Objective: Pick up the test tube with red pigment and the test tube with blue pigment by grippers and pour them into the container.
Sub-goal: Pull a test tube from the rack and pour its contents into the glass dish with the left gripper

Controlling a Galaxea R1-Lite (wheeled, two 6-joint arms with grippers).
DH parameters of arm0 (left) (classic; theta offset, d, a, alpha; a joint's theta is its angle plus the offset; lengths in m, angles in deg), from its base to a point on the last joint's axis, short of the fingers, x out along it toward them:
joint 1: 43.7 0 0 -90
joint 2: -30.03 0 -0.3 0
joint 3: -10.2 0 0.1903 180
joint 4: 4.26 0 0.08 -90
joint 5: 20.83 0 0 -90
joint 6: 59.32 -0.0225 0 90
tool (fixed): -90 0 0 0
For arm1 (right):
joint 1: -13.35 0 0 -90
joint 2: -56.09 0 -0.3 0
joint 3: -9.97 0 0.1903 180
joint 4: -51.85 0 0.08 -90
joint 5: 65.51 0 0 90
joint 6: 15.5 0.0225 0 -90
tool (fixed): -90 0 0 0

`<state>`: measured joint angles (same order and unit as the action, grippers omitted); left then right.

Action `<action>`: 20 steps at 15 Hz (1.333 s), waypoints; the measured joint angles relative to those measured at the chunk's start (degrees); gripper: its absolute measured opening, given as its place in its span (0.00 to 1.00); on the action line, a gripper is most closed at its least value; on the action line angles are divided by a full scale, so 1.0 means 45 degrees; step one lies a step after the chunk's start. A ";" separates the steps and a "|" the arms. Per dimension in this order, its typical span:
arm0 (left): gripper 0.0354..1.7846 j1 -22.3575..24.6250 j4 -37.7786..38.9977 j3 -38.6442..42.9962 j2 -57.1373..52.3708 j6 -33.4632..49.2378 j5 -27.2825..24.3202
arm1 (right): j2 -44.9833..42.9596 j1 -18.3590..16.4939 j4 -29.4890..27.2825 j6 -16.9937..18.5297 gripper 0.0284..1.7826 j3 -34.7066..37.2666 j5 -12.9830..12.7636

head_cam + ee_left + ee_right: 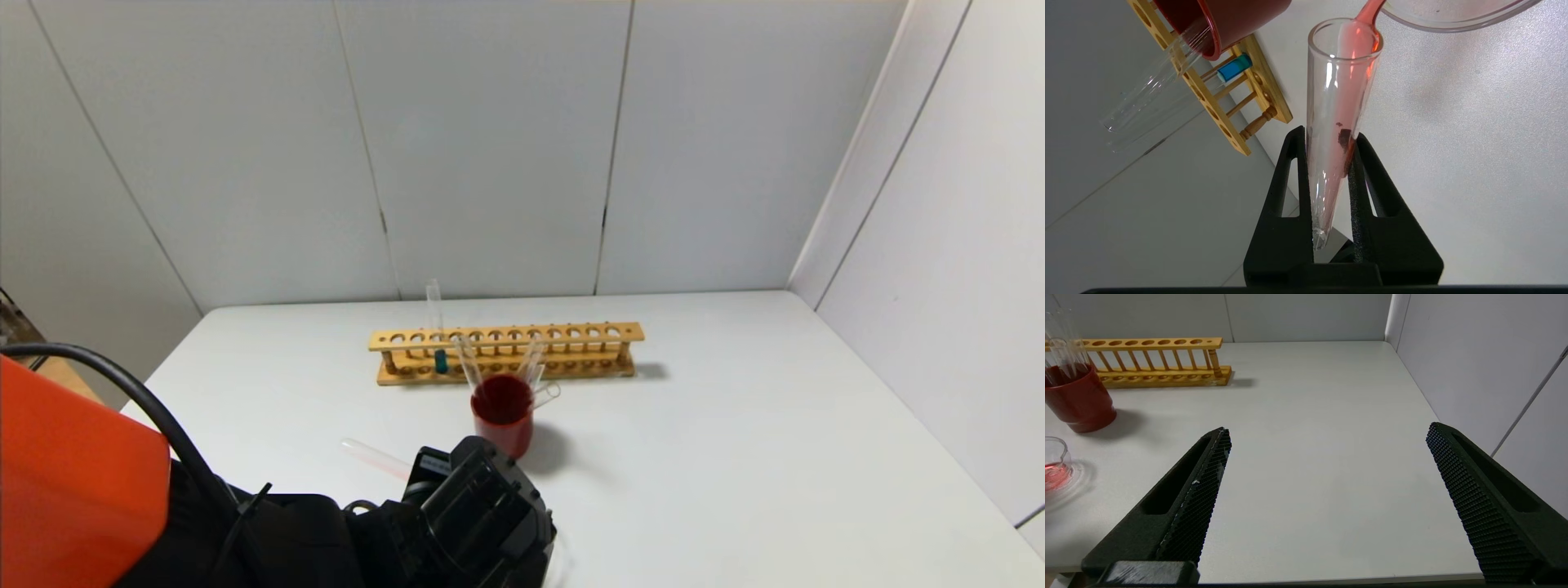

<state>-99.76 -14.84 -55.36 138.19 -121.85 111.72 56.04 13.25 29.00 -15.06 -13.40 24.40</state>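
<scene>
black fingers (1290, 183) of the left pincer (1327, 192) sit closest in its wrist view, clamped on the lower part of the test tube with red pigment (1337, 122). the tube's round bottom lies back between the fingers and its long axis runs straight out ahead of the pincer, mouth leading and tipped down. that tilt looks chosen for pouring: a thin red stream leaves the lip and meets the rim of the container (1453, 16) just beyond the mouth, and red liquid still lies along the glass, so i judge the tube not yet drained. gripping low keeps the fingers clear of the mouth.

farther ahead of the left pincer and off to one side, the test tube with blue pigment (1233, 68) stands upright in the wooden rack (1241, 122), untouched, behind an opaque red cup (502, 412) holding colourless tubes.

the right pincer (1327, 490) hangs well above bare worktop (1310, 416), fingers spread wide and holding nothing, likely parked; the container (1055, 463) lies well off to its side.
</scene>
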 joint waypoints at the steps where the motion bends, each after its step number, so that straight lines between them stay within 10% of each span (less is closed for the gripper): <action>1: 0.16 0.0008 0.0000 -0.0019 0.0024 -0.0030 0.0000 | 0.0000 0.0000 0.0000 0.0000 0.98 0.0000 0.0000; 20: 0.16 -0.0019 -0.0092 -0.0791 0.0620 -0.2167 0.0954 | 0.0000 0.0000 0.0000 0.0000 0.98 0.0000 0.0000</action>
<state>-99.85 -15.25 -58.92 140.98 -131.61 116.01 56.04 13.25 29.00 -15.06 -13.40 24.40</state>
